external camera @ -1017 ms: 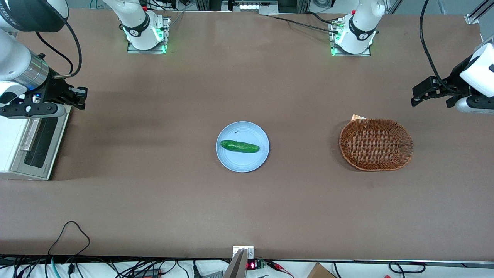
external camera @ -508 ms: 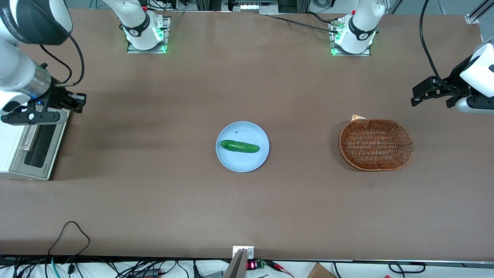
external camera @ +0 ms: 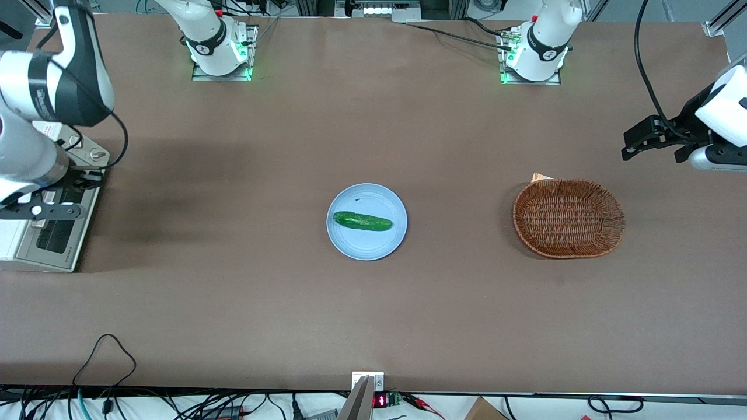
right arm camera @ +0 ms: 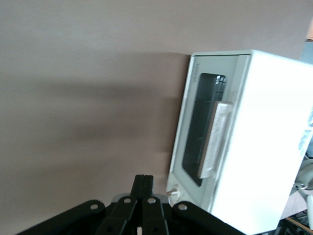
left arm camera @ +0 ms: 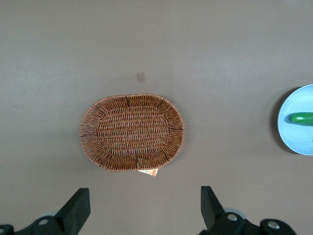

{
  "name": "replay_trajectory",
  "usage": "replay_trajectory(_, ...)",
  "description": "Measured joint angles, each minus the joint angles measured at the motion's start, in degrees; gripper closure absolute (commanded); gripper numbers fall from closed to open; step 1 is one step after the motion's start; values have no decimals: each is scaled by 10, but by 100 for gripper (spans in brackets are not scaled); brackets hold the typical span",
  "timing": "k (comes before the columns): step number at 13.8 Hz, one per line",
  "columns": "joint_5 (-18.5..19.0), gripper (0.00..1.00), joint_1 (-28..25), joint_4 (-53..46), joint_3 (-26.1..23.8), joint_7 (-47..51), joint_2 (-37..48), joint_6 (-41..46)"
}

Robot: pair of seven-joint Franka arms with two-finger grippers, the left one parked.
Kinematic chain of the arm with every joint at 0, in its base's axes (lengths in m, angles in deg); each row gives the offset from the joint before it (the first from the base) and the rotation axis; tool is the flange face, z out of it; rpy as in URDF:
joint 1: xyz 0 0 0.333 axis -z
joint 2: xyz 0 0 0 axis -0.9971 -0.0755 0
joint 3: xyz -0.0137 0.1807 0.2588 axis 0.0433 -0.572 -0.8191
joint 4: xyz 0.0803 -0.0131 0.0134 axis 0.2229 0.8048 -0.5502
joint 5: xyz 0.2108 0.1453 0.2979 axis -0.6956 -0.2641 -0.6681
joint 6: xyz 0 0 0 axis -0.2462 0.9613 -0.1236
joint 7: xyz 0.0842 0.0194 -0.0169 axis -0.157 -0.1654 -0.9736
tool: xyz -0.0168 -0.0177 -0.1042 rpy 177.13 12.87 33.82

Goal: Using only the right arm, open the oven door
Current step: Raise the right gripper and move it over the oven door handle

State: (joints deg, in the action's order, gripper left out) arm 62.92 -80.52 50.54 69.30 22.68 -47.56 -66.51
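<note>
**A:** The tool [right arm camera: 143, 180] has its fingers pressed together, gripping nothing. It hangs over the oven [external camera: 10, 245] at the working arm's end of the desk [external camera: 373, 303].

**B:** And the oven door [right arm camera: 203, 132]?

**A:** Closed, facing the desk's middle. Its handle [right arm camera: 215, 139] runs from nearer the front camera to farther.

**B:** So what must the right arm [external camera: 35, 116] do?

**A:** In the wrist view the handle sits beside the tool, not at its fingertips. I'd say the tool must line up across that bar first.

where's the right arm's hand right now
The hand hangs over the oven door at the working arm's end of the table, off to one side of the handle. In the right wrist view its fingers are pressed together, holding nothing.
</note>
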Motion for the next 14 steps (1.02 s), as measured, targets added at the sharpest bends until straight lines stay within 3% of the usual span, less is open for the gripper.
replay_trajectory(2, 27, 100, 5, 7, 13, 7, -13, -15)
replay_trajectory(5, 112, 100, 7, 20, 20, 52, -23, -23)
replay_trajectory(14, 242, 100, 22, 49, 23, 206, -77, -110)
